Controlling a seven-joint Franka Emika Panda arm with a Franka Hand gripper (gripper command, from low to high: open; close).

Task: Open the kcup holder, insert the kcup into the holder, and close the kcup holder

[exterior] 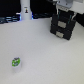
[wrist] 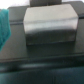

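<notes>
The black boxy kcup holder (exterior: pixel 63 26), with two rectangular front panels, is seen at the far side of the white desk (exterior: pixel 50 57), toward the exterior view's right. The robot's tool (exterior: pixel 65 10) is placed directly above and against it, apparently at its upper edge. Whether the tool is wide or narrow cannot be told, since the frames are blurred and only part of a teal finger is made out in the wrist view; it is holding nothing.

The small white kcup with a green-and-white top (exterior: pixel 16 62) is left on the desk, well apart from the holder, toward the exterior view's left and nearer the camera.

In the wrist view a grey box-shaped surface (wrist: pixel 50 27) is shown close up, with part of the teal finger at the left edge. The task is judged to be at its first step: no opened tray is seen, the pod is not yet inserted, and closing remains.
</notes>
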